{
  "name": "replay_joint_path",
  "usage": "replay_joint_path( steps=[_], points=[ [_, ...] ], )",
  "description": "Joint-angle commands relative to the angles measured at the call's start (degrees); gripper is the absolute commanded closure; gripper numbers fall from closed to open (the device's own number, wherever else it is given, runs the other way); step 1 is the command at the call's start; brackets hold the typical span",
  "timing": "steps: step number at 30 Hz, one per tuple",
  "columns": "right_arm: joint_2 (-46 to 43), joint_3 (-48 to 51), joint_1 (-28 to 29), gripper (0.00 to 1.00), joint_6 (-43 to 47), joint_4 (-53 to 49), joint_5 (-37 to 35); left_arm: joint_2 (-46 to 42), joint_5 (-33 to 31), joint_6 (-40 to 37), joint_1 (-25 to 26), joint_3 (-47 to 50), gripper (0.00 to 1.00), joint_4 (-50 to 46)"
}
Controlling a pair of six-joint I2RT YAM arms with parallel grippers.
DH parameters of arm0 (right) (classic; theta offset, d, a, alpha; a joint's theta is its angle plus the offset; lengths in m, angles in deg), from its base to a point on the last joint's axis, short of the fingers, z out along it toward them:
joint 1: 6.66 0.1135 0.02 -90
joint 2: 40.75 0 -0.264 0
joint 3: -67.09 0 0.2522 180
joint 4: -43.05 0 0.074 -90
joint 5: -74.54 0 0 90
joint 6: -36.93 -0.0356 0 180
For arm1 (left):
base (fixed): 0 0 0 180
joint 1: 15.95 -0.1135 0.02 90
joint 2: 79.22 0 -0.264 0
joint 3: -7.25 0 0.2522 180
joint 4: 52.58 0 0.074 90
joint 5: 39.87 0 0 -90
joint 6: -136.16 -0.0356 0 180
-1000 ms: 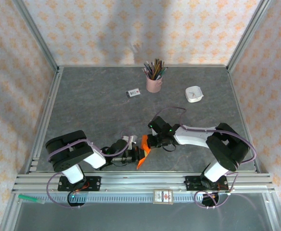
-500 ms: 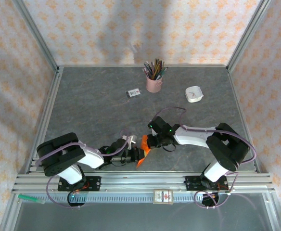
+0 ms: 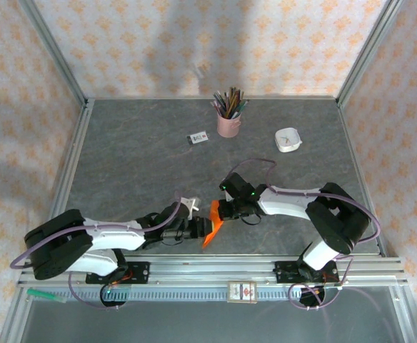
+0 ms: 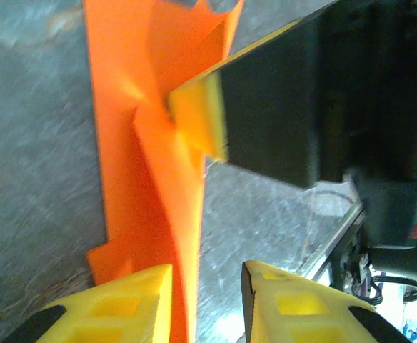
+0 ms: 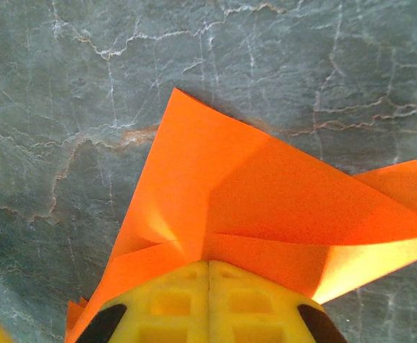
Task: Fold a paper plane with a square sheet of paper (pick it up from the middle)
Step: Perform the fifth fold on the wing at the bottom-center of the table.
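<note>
Top external: one folded orange sheet of paper (image 3: 208,236) on table (image 3: 123,164), between two grippers; right gripper (image 5: 208,275) pinches it, left gripper (image 4: 207,286) narrowly parted astride its edge; one pencil cup (image 3: 228,126).

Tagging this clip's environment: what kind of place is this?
Probably a lab robot cell, not a home: aluminium frame rails edge the grey tabletop, and patterned backdrop panels wall it on three sides.

Folded orange paper (image 5: 265,193) between tightly closed yellow fingers (image 5: 173,300), grey marbled tabletop (image 5: 87,86) behind.
</note>
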Motion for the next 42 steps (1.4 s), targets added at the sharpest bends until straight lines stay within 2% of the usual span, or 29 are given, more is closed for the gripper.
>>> replay_joint_path(
  steps=[1,7,15,24,42],
  points=[
    [2.2,1.7,-0.1,1.00,0.3,-2.4,-5.6,-2.4,-3.4,-4.8,-0.2,-2.8,0.72,-7.2],
    [2.0,1.7,-0.2,1.00,0.1,-2.5,-5.7,-1.8,-3.2,-7.1,1.0,-5.6,0.87,-8.1],
    [2.5,1.7,-0.1,1.00,0.2,-2.2,-5.6,2.8,-3.0,-7.6,2.2,-7.4,0.90,-7.2],
    [2.7,1.5,-0.1,1.00,0.3,-2.4,-5.8,7.5,-0.8,-6.6,2.7,-4.8,0.91,-3.5],
    [2.8,1.8,-0.1,1.00,0.3,-2.6,-6.3,8.5,-1.2,-4.9,4.2,-1.0,0.90,-2.1]
  ],
)
